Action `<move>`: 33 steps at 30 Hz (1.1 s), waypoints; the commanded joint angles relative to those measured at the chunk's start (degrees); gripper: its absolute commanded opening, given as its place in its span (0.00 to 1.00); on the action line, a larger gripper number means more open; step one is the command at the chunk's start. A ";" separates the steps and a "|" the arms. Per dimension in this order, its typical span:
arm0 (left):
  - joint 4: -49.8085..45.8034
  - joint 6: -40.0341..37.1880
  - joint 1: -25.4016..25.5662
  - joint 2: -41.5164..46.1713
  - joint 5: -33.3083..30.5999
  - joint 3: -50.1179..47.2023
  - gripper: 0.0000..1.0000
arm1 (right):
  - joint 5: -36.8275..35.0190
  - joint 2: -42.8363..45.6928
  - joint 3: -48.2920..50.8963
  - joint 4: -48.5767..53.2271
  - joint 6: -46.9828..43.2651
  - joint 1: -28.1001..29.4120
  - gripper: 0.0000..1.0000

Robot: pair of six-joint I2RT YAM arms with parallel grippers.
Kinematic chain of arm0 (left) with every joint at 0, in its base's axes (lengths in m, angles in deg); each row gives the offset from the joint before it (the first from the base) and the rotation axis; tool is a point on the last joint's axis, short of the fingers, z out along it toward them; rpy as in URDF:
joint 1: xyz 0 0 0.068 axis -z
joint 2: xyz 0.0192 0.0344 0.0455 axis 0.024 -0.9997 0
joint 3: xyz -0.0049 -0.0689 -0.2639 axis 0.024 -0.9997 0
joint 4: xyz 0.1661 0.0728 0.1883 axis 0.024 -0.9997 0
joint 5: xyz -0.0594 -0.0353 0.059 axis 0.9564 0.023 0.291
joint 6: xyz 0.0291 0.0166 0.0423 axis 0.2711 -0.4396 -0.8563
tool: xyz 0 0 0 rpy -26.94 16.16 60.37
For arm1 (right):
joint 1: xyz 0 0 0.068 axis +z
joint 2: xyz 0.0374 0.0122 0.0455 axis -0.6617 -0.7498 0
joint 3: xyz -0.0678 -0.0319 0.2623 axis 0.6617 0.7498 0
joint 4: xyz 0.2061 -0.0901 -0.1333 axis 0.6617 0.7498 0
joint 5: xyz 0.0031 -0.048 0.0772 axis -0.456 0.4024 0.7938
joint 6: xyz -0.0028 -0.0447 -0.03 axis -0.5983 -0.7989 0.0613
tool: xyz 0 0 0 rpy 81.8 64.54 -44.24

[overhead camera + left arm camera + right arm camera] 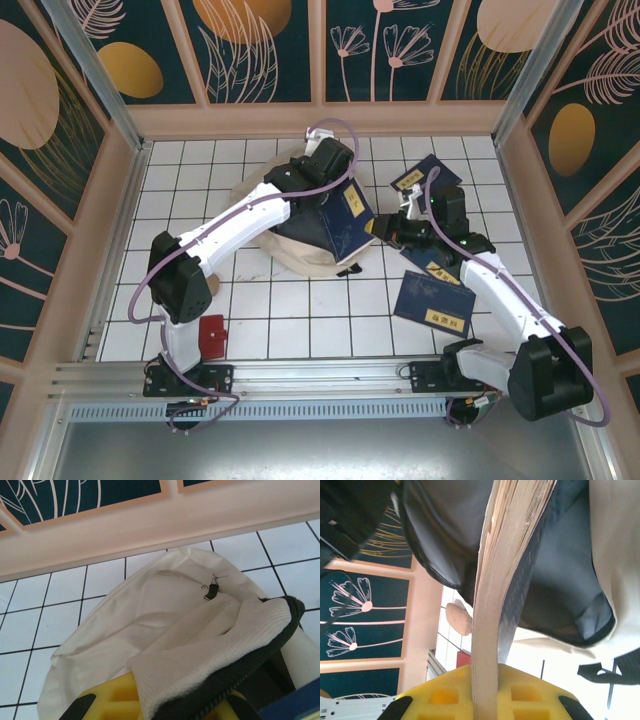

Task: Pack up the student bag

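The student bag (300, 258), cream fabric with a dark lining, lies at the back centre of the tiled table. My left gripper (327, 165) is shut on the bag's mouth edge (215, 640), a ribbed cream rim with black zipper trim, and lifts it. In the left wrist view that rim runs between the yellow pads (112, 695) of my left gripper (165, 702). My right gripper (386, 232) is shut on a navy book (352, 213). In the right wrist view its page edge (502, 565) rises from my right gripper (485, 692) into the bag's dark opening (445, 530).
Three more navy books with yellow labels lie on the right, one (434, 305) near the front, one partly under the right arm and one (425, 178) behind the right arm. A small red flat item (211, 335) rests by the left arm's base. Walls enclose the table.
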 commanded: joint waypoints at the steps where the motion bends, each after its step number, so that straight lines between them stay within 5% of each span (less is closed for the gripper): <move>1: 8.10 -0.73 -0.21 4.73 -1.93 -2.67 0.00 | -2.01 -0.52 0.15 -3.38 2.85 1.38 0.00; 14: 11.59 -0.20 -0.20 7.31 0.88 -4.68 0.00 | -1.28 -20.29 -5.58 -28.35 14.30 5.04 0.00; 33: 5.18 1.41 -0.17 1.87 3.52 4.06 0.00 | -9.31 -43.16 -18.37 -43.31 22.42 12.81 0.00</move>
